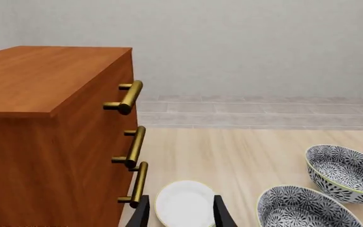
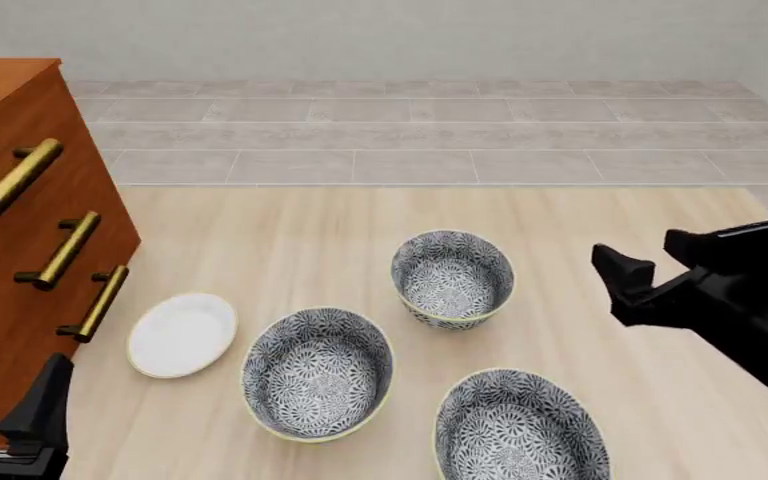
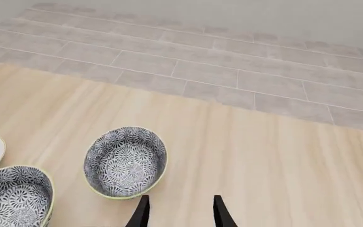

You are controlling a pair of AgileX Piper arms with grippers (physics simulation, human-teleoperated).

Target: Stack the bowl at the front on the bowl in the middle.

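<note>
**Three patterned bowls untouched, both grippers empty**

Left wrist view: the left gripper (image 1: 181, 213) stands wide apart and empty above the small plain white plate (image 1: 185, 204), beside the brown wooden cabinet (image 1: 49, 127) with brass handles.

Front view: on the pale wooden worktop (image 2: 291, 240), the front grey-and-white floral bowl (image 2: 520, 427) lies nearest, the middle floral bowl (image 2: 319, 372) just beside the plate, the third floral bowl (image 2: 452, 278) farther back.

Right wrist view: the right gripper (image 3: 178, 213) is spread, empty.

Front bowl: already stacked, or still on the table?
Still on the table. The front bowl sits upright, apart from the middle bowl; neither claw holds it.
</note>
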